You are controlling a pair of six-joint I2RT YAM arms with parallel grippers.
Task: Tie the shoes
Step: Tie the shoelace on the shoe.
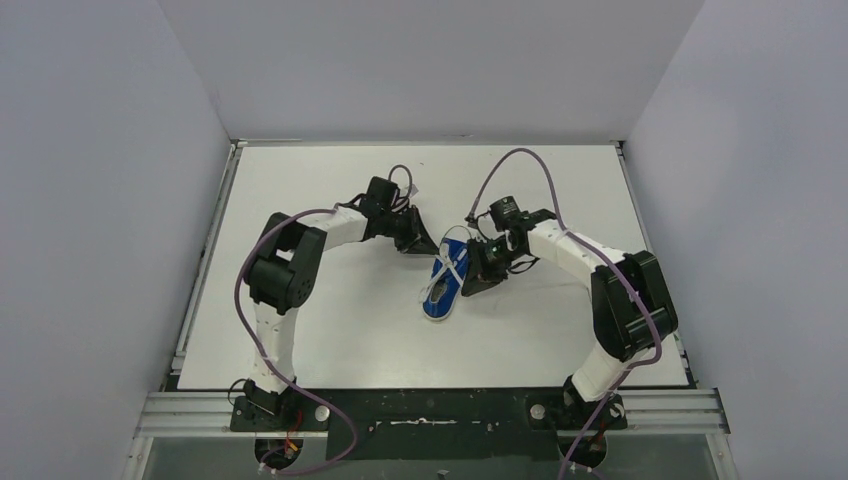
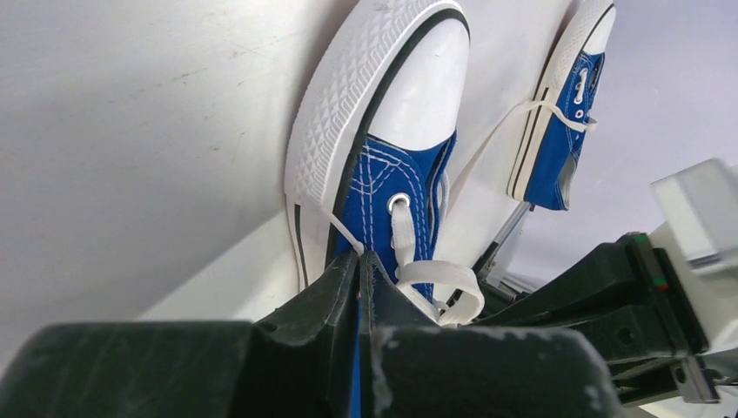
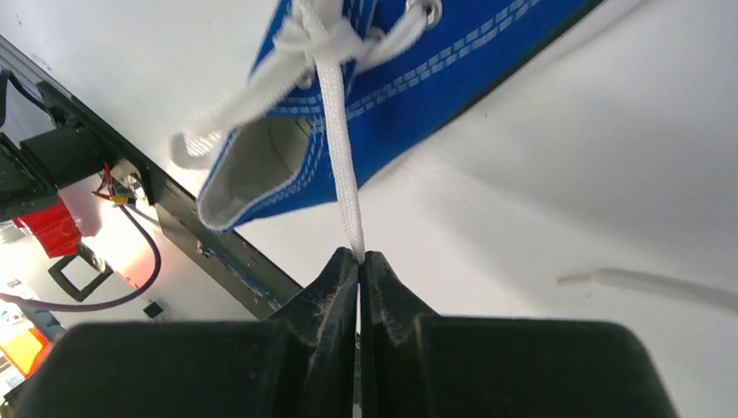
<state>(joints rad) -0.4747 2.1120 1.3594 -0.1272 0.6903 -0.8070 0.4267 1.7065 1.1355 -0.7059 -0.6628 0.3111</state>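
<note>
A blue sneaker (image 1: 443,288) with white laces lies mid-table between both grippers. My left gripper (image 1: 418,245) is at its left side; in the left wrist view the jaws (image 2: 361,254) are shut on a thin lace strand coming off the shoe (image 2: 392,187), beside a lace loop (image 2: 439,279). My right gripper (image 1: 470,275) is at its right side, shut (image 3: 358,257) on a taut lace (image 3: 339,148) that runs from a knot on the shoe (image 3: 418,87). A second blue sneaker (image 2: 561,131) shows farther off in the left wrist view only.
The white table (image 1: 330,330) has a metal rail (image 1: 200,280) on the left and a frame (image 1: 430,410) at the near edge. Grey walls stand on three sides. A loose white lace end (image 3: 644,283) lies on the table to the right of my right gripper.
</note>
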